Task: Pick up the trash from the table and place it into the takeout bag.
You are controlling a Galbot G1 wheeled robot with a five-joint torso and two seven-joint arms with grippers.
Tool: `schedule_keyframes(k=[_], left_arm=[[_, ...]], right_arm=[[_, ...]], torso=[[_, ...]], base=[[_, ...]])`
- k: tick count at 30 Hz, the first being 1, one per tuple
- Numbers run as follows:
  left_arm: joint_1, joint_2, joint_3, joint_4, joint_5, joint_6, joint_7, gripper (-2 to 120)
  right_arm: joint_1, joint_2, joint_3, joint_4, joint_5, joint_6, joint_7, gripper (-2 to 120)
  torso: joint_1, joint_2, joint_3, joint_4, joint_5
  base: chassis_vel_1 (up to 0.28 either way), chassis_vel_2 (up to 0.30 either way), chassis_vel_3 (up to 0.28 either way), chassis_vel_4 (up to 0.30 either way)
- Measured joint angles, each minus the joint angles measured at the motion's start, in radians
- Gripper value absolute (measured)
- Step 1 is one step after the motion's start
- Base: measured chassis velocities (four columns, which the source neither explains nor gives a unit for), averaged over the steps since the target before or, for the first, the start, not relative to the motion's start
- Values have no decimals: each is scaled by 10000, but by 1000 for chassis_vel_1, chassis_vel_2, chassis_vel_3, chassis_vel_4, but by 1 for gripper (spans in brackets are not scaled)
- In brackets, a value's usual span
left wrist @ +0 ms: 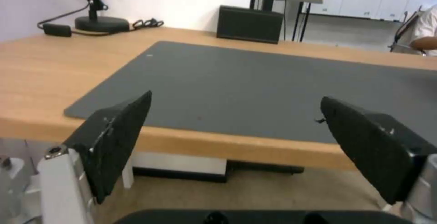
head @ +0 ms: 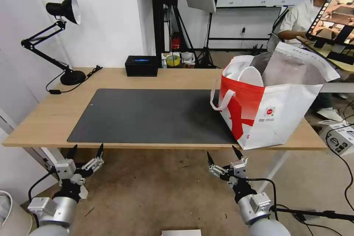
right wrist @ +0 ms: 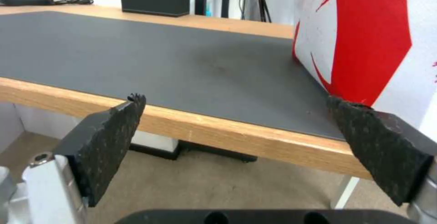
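Black-fingered left pincer (head: 85, 152) and right pincer (head: 222, 153) hung released just above counter (head: 44, 118) level; white-red takeout bag (head: 271, 112) stood upright at 3 o'clock.

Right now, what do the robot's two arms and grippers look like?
Both arms are rounded silver-grey cylinders with blocky silver wrist housings and black cables. The left gripper and right gripper each carry two black, pointed, wedge-shaped fingers on white-silver mounts; the pads look rough and speckled, with frayed tips. No markings are legible.
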Motion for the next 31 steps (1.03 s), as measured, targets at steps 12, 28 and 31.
schedule_keyframes(k=[12,28,31], left_arm=[[22,-41,44,-15,23,72,-10,100],[0,-22,58,-25,3,82,-30,100],[-2,-19,60,-26,1,84,-32,100]], right_arm=[[0,0,0,0,0,0,0,100],[0,0,0,0,0,0,0,100],[0,0,0,0,0,0,0,100]], torso=[[0,0,1,0,0],[0,0,0,0,-1],[0,0,1,0,-1]], base=[[0,0,0,0],[0,0,0,0],[0,0,0,0]])
